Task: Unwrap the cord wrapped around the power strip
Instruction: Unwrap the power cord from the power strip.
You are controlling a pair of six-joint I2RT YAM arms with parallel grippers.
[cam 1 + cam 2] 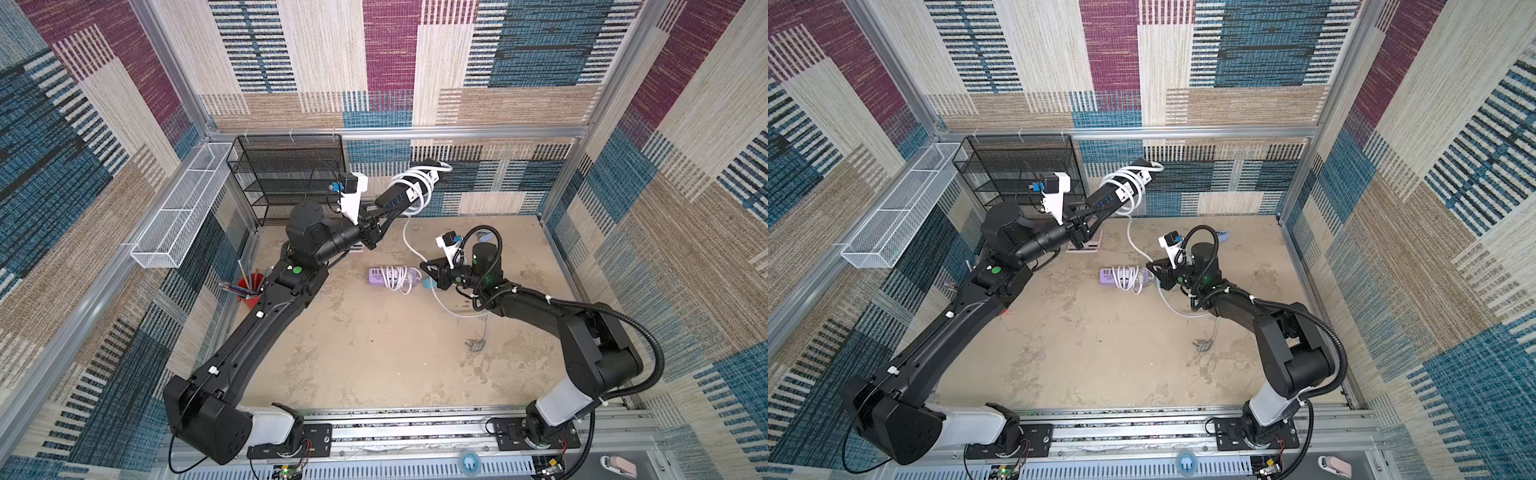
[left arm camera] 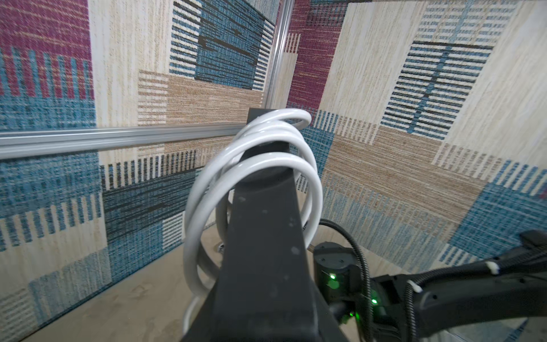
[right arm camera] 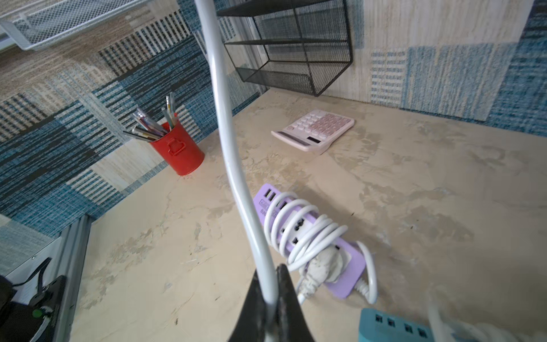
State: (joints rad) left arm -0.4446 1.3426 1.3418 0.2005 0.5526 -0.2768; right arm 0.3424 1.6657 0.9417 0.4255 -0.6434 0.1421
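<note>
The left claw (image 1: 383,209) was clamped on the black power strip (image 1: 405,192), holding it high, with the white cord (image 3: 224,118) coiled loosely beyond its tips. The right claw (image 3: 270,277) pinched the trailing cord low over the table (image 1: 374,353). It looked best to circle the strip's free end wide and keep slack.

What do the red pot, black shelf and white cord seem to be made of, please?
The pot looks like painted metal: glossy red, pressed tab handle. The shelf is likely coated steel: see-through black mesh. The cord seems plastic- or rubber-sheathed: smooth, shiny, bending freely.
</note>
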